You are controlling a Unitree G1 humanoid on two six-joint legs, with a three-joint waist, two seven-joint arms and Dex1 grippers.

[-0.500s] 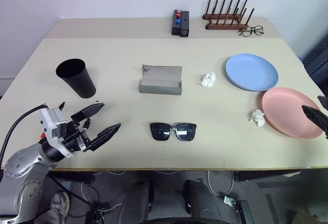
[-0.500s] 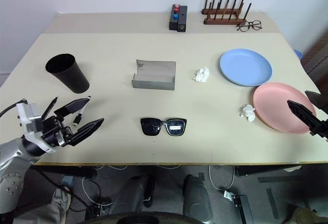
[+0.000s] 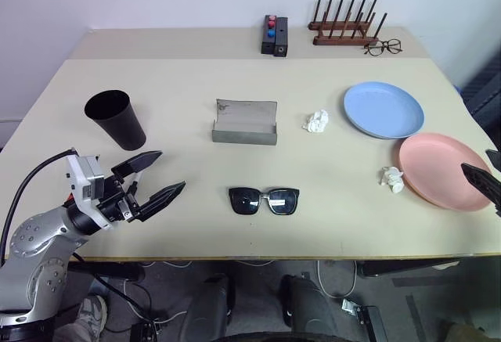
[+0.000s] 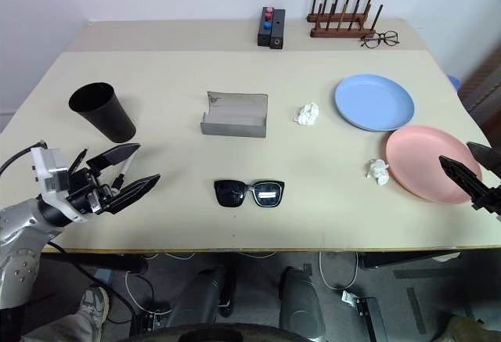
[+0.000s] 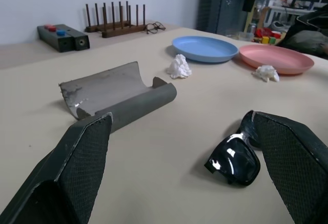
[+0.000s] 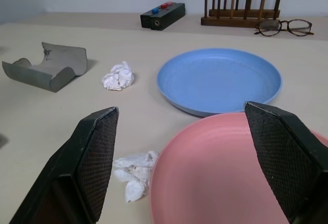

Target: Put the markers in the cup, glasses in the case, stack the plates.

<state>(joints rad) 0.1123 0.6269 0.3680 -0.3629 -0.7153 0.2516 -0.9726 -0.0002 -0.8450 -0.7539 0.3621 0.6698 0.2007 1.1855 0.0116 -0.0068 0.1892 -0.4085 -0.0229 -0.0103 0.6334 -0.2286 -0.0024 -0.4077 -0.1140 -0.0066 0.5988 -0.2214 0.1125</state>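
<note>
Both grippers gape wide and carry nothing: left gripper (image 3: 149, 179) hangs near the tall black tapered plastic cup (image 3: 116, 119), right gripper (image 6: 182, 155) above the salmon pink round plate (image 3: 446, 171). No step looks done; stacking likely comes first, needing jaws on a rim. Counted: two plates, with the light blue round plate (image 3: 384, 109) beside; one grey hinged case (image 3: 245, 122), open mid-table; one pair of black chunky-framed sunglasses (image 3: 264, 200) in front; two crumpled white paper wads (image 3: 316, 121). Markers hard to pick out.

Bare table lies between the left gripper (image 3: 155, 178) and the sunglasses (image 3: 264, 200); the cup (image 3: 116, 119) stands just behind.
</note>
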